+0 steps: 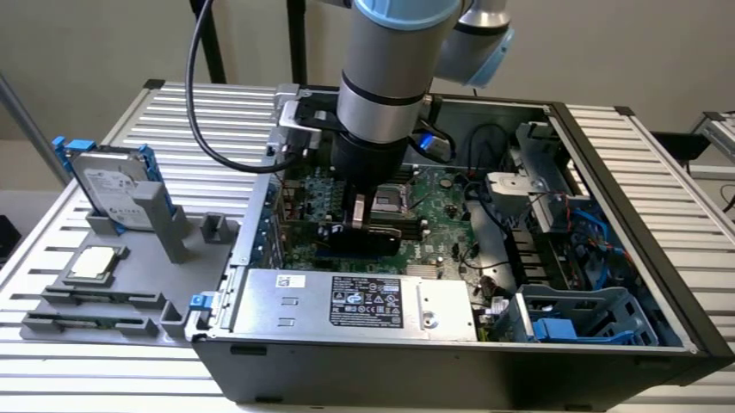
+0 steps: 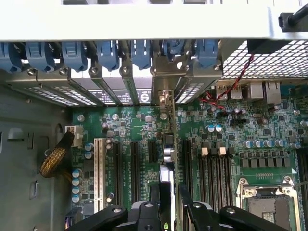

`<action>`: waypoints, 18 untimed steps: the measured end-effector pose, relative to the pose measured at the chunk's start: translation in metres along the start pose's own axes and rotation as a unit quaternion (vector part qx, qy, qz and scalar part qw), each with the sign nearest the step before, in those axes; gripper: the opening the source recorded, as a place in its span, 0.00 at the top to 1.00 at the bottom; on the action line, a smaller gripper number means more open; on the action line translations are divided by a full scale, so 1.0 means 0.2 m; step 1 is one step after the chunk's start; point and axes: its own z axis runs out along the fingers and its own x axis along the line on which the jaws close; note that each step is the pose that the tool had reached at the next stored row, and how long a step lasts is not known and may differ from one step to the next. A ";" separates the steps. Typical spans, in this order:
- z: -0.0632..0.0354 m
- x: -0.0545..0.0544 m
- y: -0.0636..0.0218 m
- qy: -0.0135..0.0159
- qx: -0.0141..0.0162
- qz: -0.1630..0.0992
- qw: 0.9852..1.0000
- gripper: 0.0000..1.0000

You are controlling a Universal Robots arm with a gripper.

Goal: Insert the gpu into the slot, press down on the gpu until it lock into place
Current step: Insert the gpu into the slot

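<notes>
Gripper (image 1: pixel 360 225) is low in the middle of the exterior view, inside the open computer case (image 1: pixel 643 258), and its fingers (image 2: pixel 144 214) are clenched on the gpu (image 2: pixel 166 163), which stands on its thin edge. On the exterior view's left, outside the case, a hard drive with blue rails (image 1: pixel 113 182) waits on a grey holder and takes no part in this step. In the wrist view the card runs up the centre of the frame from between the fingers to its silver bracket (image 2: pixel 162 94), which already meets the row of blue rear clips (image 2: pixel 108 53) near the top. The card covers its slot, so the slot itself cannot be told apart; the card appears to be down at the green motherboard (image 2: pixel 269 159), between the dark expansion connectors (image 2: pixel 134 163) to its left and the memory slots (image 2: pixel 214 178) to its right. Whether it is fully seated cannot be judged. To do the pressing well, the force should probably go straight down along the card's plane, with no tilt, so that both ends sink evenly and the bracket does not catch on the rear wall.
</notes>
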 end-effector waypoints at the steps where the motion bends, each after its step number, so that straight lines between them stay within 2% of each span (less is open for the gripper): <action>1: 0.001 0.00 -0.003 0.000 0.000 0.000 1.000 0.74; 11: 0.039 0.00 -0.014 0.001 0.000 0.000 1.000 0.74; 18: 0.033 0.00 -0.012 0.000 0.000 0.000 1.000 0.74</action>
